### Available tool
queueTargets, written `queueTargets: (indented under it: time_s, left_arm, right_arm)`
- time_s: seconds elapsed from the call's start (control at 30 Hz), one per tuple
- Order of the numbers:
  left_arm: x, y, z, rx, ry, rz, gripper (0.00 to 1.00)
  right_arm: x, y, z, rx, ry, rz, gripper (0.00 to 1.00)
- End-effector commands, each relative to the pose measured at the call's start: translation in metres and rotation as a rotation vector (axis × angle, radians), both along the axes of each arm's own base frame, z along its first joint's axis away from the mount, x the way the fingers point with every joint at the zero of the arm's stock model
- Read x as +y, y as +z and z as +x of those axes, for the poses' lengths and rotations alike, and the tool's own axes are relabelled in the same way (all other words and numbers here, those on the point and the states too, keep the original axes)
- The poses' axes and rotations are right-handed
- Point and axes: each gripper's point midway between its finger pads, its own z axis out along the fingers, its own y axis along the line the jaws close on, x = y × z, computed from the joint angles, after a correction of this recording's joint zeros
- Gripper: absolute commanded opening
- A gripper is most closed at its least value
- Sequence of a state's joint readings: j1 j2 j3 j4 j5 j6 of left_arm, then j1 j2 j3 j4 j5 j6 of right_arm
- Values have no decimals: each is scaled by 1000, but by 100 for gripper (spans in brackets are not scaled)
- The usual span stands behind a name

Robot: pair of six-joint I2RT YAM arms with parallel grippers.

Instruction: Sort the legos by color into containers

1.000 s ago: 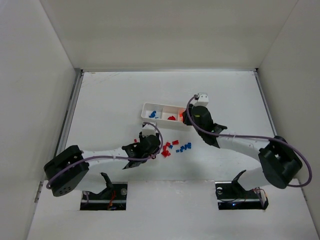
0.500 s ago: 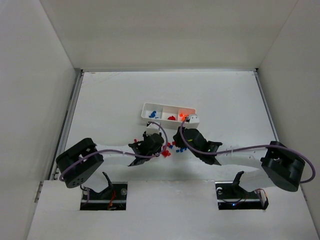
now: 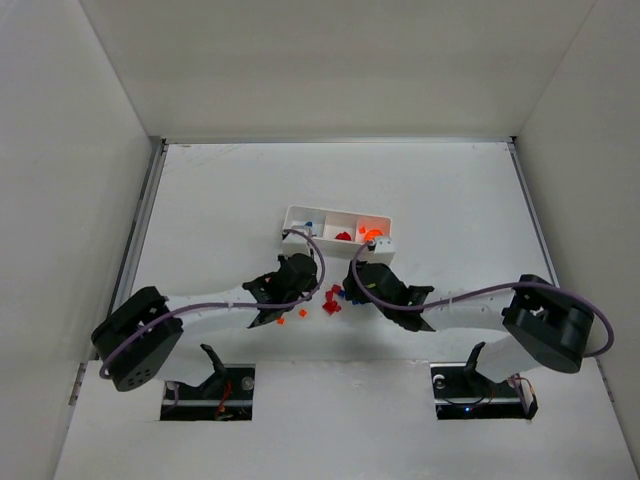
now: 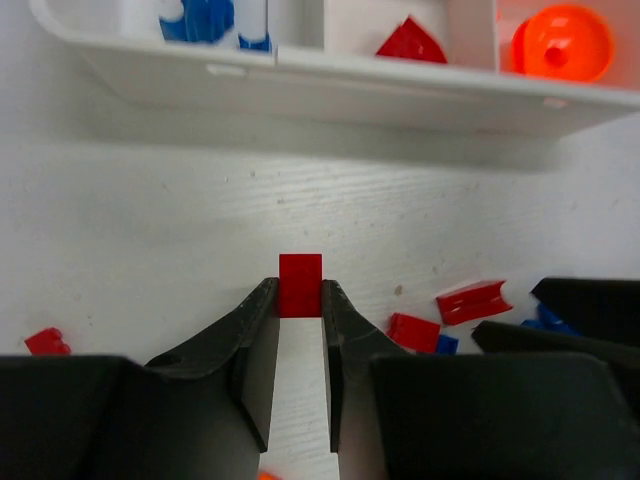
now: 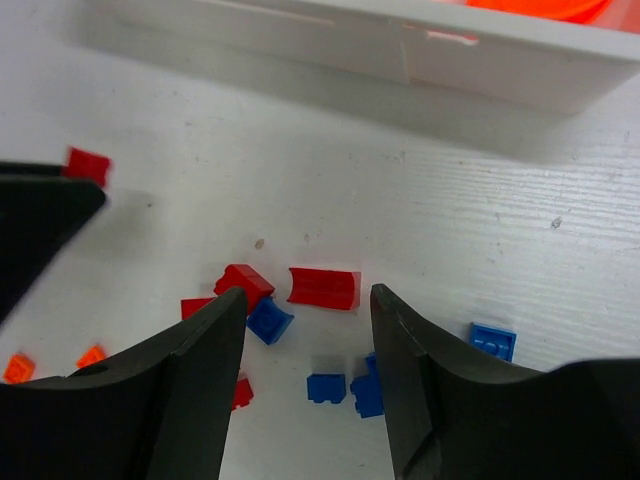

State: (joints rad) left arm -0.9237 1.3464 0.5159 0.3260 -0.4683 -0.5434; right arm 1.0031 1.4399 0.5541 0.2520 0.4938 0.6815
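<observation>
Red, blue and orange legos [image 3: 330, 298] lie scattered on the white desk [image 3: 220, 190], between its middle and its near edge. Just beyond them sits the white tray [image 4: 380, 90], with blue pieces [image 4: 205, 20] in its left compartment, a red piece [image 4: 410, 40] in the middle one and a rounded orange piece [image 4: 560, 42] in the right. The left arm [image 3: 215, 310] has its jaws clamped on a small red brick [image 4: 300, 283] near the tray's wall. The right arm [image 3: 460, 303] holds its jaws wide apart above a curved red brick [image 5: 324, 287] and a blue brick [image 5: 270, 322].
</observation>
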Motion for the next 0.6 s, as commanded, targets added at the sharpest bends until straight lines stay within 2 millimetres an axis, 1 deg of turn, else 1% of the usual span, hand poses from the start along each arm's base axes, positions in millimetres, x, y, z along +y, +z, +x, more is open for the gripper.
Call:
queueTargets:
  time_s: [0.0,0.1,0.2,0.33,0.43,0.5,0.57]
  left_arm:
    - [-11,51,19,-86,1,-102,13]
    - [-18,70,34,-102,-4,-139,13]
    - [-33,86,48,-109,-23,-180,14]
    - [-50,96,76,-123,-24,-177,15]
    - [-64,90,94,-116,-36,-159,15]
    - [-72,79,105,-99,-30,-140,15]
    - [-77,63,115,-73,-17,-124,15]
  right_arm:
    - [0,-8,0,3,-20,-5,58]
    - [3,-12,1,14,-19,-7,58]
    - [4,-16,2,17,-23,-17,57]
    - [5,-20,1,30,-27,-14,48]
    - [4,-24,1,33,-27,-23,46]
    - [2,-26,3,37,-33,-27,46]
    - [2,-26,4,37,-34,-28,46]
